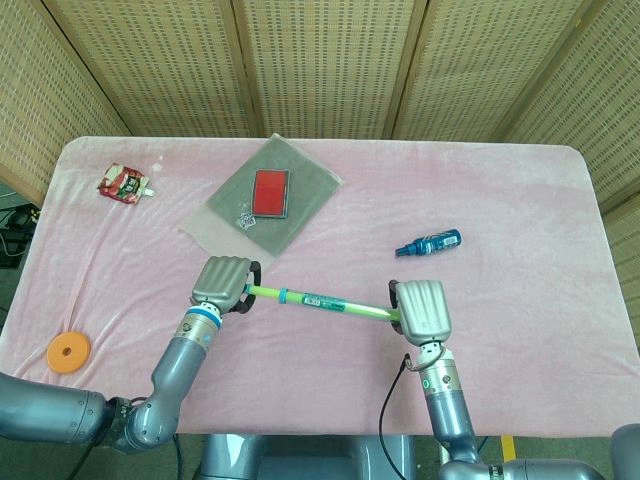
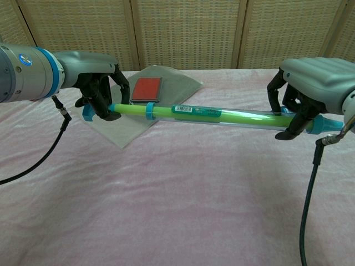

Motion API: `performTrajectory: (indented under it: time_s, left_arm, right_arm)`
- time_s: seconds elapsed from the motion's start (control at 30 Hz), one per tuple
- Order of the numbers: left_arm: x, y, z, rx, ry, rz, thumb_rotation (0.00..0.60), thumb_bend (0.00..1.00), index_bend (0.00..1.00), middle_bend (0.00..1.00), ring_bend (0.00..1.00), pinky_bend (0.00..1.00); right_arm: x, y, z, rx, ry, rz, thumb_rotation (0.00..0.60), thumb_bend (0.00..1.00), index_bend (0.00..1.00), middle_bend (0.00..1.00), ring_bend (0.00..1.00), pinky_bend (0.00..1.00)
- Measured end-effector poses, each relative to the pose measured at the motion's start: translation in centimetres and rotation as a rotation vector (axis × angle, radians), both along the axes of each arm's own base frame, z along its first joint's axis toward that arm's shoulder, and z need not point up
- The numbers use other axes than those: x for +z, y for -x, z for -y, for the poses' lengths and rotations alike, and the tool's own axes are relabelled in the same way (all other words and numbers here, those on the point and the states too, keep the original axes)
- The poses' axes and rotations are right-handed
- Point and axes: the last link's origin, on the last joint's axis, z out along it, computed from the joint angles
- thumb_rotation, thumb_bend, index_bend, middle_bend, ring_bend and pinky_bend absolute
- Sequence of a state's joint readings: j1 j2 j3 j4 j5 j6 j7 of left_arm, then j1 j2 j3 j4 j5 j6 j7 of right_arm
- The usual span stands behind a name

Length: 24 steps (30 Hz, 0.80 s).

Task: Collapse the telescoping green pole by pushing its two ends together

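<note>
The green telescoping pole (image 1: pixel 318 300) (image 2: pixel 199 114) hangs level above the pink tablecloth, with blue caps at its ends, a blue collar near the left and a label at its middle. My left hand (image 1: pixel 222 283) (image 2: pixel 101 88) grips its left end with fingers wrapped around it. At the other end my right hand (image 1: pixel 421 309) (image 2: pixel 302 97) holds the pole with fingers curled over it; the blue end cap (image 2: pixel 324 125) sticks out past the hand.
A grey plastic bag (image 1: pixel 268 195) with a red card (image 1: pixel 271 192) lies behind the pole. A blue bottle (image 1: pixel 428 243) lies at the right, a red snack packet (image 1: pixel 123 184) at the far left, an orange disc (image 1: pixel 68 351) near the front left edge.
</note>
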<state>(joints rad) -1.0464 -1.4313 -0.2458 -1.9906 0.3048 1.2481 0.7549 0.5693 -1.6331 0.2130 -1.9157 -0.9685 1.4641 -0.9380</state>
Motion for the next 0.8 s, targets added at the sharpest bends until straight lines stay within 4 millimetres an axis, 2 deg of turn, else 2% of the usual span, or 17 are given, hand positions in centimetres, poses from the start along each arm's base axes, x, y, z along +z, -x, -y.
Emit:
performTrajectory:
  time_s: [0.4,0.47,0.5,0.57,0.6,0.63,0.67,0.73,0.77,0.8]
  left_arm:
    - [-0.1,0.1,0.0,-0.007,0.003,0.009,0.600,0.76,0.84,0.91,0.82,0.75]
    - [-0.1,0.1,0.0,-0.010,0.002,0.006,0.600,0.75,0.76,0.89,0.81,0.74]
    - [0.0,0.1,0.0,-0.013,-0.001,0.004,0.600,0.75,0.72,0.86,0.80,0.74]
    - [0.1,0.3,-0.1,-0.020,-0.008,-0.002,0.600,0.70,0.53,0.71,0.69,0.67]
    - [0.2,0.4,-0.1,-0.022,-0.009,-0.006,0.600,0.66,0.46,0.63,0.64,0.63]
    - [0.2,0.6,-0.1,-0.022,-0.008,-0.012,0.600,0.60,0.35,0.51,0.54,0.57]
    - [0.3,0.8,-0.1,-0.020,-0.005,-0.022,0.600,0.54,0.25,0.39,0.45,0.49]
    - [0.5,1.2,-0.1,-0.012,0.001,-0.041,0.600,0.44,0.14,0.22,0.29,0.36]
    - [0.6,1.4,-0.1,-0.008,0.004,-0.049,0.600,0.39,0.09,0.13,0.20,0.29]
    - [0.7,1.6,-0.2,-0.003,0.007,-0.057,0.600,0.36,0.07,0.08,0.15,0.24]
  right_arm:
    - [-0.5,-0.2,-0.1,0.006,-0.006,0.000,0.600,0.54,0.80,1.00,1.00,0.91]
    - [-0.5,0.0,-0.1,0.002,-0.003,-0.006,0.600,0.52,0.79,1.00,1.00,0.89]
    - [-0.5,0.0,-0.1,-0.001,-0.001,-0.009,0.600,0.48,0.75,0.99,0.99,0.83]
    - [-0.5,0.2,-0.1,-0.010,-0.007,-0.013,0.600,0.41,0.64,0.88,0.89,0.65]
    - [-0.5,0.3,-0.1,-0.015,-0.011,-0.016,0.600,0.38,0.56,0.76,0.78,0.53]
    - [-0.5,0.5,-0.1,-0.022,-0.015,-0.023,0.600,0.35,0.48,0.62,0.65,0.43]
    - [-0.4,0.8,-0.1,-0.033,-0.021,-0.034,0.600,0.34,0.42,0.53,0.57,0.37]
    - [-0.4,1.2,0.0,-0.050,-0.031,-0.049,0.600,0.33,0.30,0.32,0.35,0.24]
    - [-0.3,1.5,0.0,-0.062,-0.036,-0.056,0.600,0.32,0.27,0.26,0.29,0.21]
    - [-0.2,1.7,0.0,-0.072,-0.040,-0.062,0.600,0.31,0.24,0.19,0.21,0.18]
